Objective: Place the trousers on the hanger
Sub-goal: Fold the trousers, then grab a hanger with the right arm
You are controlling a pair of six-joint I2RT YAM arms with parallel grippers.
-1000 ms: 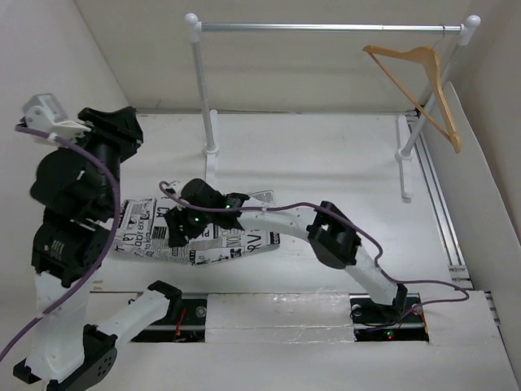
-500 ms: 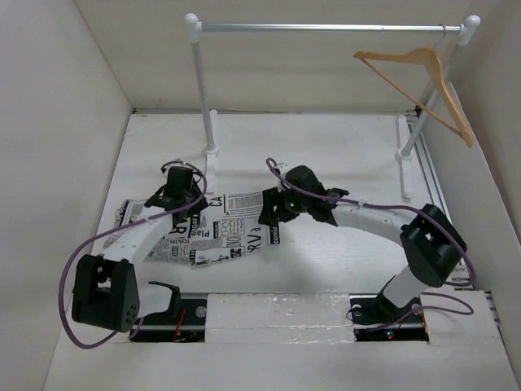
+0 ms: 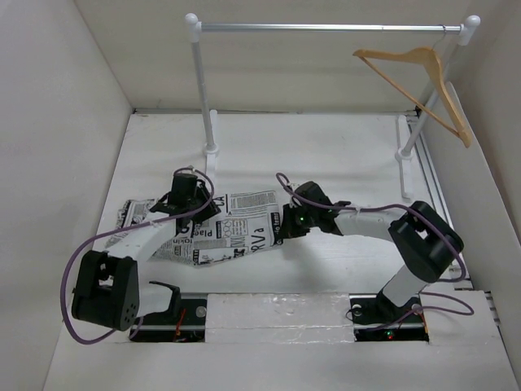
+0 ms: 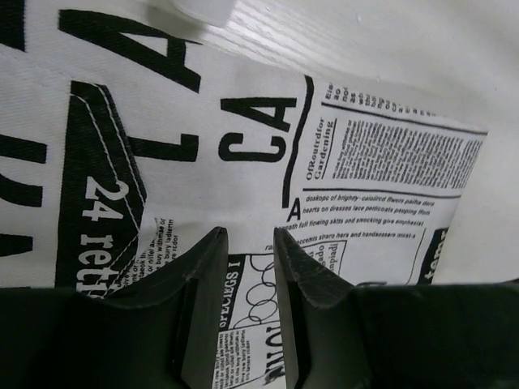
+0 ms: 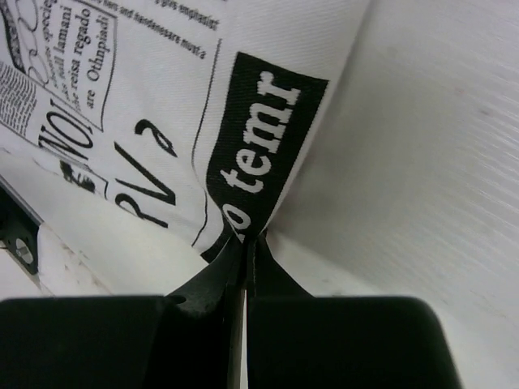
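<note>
The trousers (image 3: 236,232), white fabric with black newspaper print, lie flat on the white table between the two arms. My left gripper (image 3: 189,210) points down at their middle. In the left wrist view its fingertips (image 4: 249,235) stand a narrow gap apart over flat printed cloth (image 4: 243,121), with nothing pinched. My right gripper (image 3: 286,228) is at the trousers' right end. Its fingertips (image 5: 247,237) are shut on the fabric edge by a black printed patch (image 5: 259,138). The tan wooden hanger (image 3: 411,59) hangs by its hook at the right end of the rail, far from both grippers.
A silver rail (image 3: 326,27) on white posts spans the back; its left post foot (image 3: 212,149) stands just behind the trousers, and also shows in the left wrist view as a foot (image 4: 195,8). Walls close in left, right and back.
My right gripper has closed on the trousers' right edge after a long move to the right. The left gripper's gap has narrowed over the cloth. A second ago the left arm was raised off the table.
</note>
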